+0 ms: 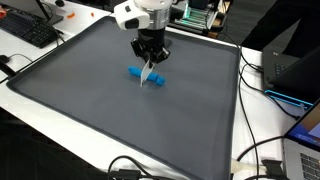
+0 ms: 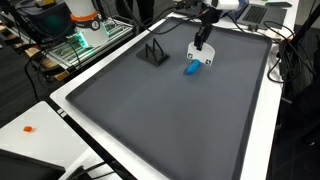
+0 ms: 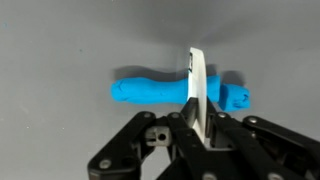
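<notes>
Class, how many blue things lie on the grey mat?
1. The blue thing lies on the mat, under the pincer, which grips a white strip. Nothing seems hidden.

Grey mat (image 1: 70,100) covers white table (image 1: 60,135). Keyboard (image 1: 28,30) at 10 o'clock, off mat. Dark device (image 1: 288,70), cyan glow, at 3 o'clock. Black cables (image 1: 258,150) at 4 o'clock. Black triangular stand (image 2: 153,52) on mat at 11 o'clock. Small orange piece (image 2: 29,128) on table at 8 o'clock.
</notes>
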`<state>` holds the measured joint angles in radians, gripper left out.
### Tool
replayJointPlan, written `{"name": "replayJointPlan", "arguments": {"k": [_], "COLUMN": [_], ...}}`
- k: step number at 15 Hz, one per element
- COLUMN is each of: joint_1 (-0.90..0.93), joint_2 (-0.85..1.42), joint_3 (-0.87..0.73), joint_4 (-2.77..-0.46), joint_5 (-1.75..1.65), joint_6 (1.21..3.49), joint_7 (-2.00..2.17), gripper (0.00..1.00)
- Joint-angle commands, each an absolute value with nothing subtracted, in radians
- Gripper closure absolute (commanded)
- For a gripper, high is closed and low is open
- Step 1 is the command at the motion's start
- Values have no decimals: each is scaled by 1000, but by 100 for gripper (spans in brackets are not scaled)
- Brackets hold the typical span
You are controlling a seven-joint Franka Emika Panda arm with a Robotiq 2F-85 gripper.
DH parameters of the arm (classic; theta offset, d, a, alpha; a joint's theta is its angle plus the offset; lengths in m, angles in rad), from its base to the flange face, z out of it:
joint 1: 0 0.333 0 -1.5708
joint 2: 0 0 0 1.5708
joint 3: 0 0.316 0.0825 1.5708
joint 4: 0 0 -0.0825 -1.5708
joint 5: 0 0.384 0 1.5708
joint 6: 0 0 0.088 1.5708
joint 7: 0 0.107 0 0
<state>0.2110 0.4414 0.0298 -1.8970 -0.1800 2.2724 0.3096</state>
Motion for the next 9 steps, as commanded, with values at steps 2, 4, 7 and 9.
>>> {"name": "replayJointPlan", "arguments": {"k": [2, 4, 7, 9], "joint_1": [191, 188, 185, 182], "joint_2": [464, 464, 462, 458], "joint_3": [35, 35, 34, 35], "joint_4": [-1933, -1944, -1960, -1968], "joint_5": [-155, -150, -142, -131], "joint_6": [2319, 2329, 2336, 2327], "joint_7": [286, 286, 288, 287], "gripper": [98, 98, 98, 98]}}
